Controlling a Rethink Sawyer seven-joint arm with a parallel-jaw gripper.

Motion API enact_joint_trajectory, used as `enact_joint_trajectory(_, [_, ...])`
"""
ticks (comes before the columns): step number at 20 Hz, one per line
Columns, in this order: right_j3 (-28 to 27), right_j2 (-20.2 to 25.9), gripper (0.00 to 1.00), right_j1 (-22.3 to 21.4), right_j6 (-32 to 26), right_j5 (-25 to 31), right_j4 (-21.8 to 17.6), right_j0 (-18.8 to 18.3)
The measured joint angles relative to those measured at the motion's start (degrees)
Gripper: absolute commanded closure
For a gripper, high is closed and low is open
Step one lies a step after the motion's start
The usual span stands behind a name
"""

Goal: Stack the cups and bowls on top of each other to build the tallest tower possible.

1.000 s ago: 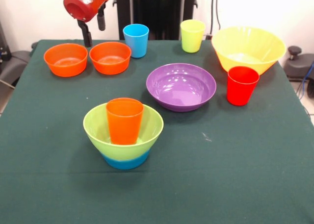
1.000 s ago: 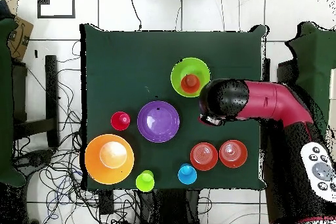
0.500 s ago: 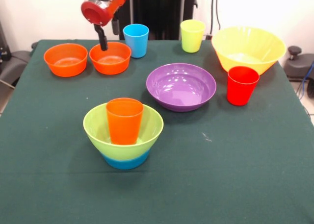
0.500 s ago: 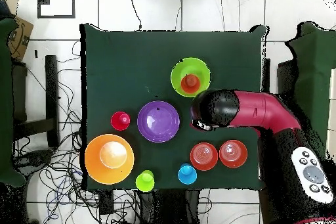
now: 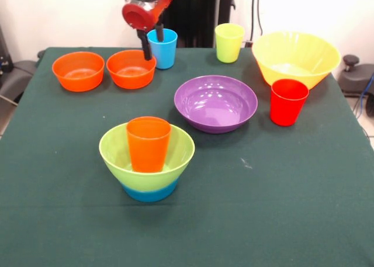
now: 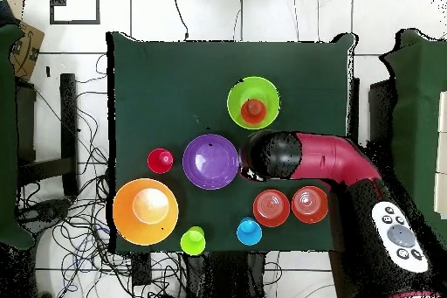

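Green cloth [image 5: 280,208] – pincer [image 5: 151,42] hangs high beside purple bowl.

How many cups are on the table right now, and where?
4. The orange cup stands in the lime green bowl on the tower. The light blue cup and yellow-green cup stand at the far edge. The red cup stands beside the yellow bowl.

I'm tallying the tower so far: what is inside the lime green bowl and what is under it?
An orange cup stands upright inside the lime green bowl; a blue bowl sits beneath, only its lower part showing.
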Motion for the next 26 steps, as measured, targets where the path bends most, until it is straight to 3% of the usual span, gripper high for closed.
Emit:
enact_joint_trajectory(9, [6.01,-1.29,0.00,-4.26,3.97,-4.27,2.14,4.26])
enact_joint_trajectory(16, [10.46,-3.00,0.00,-6.81,11.78,-9.57,2.36,8.89])
enact_joint_trajectory(26, [13.57,-4.82,0.00,-6.90,18.33,-16.88,2.36,9.77])
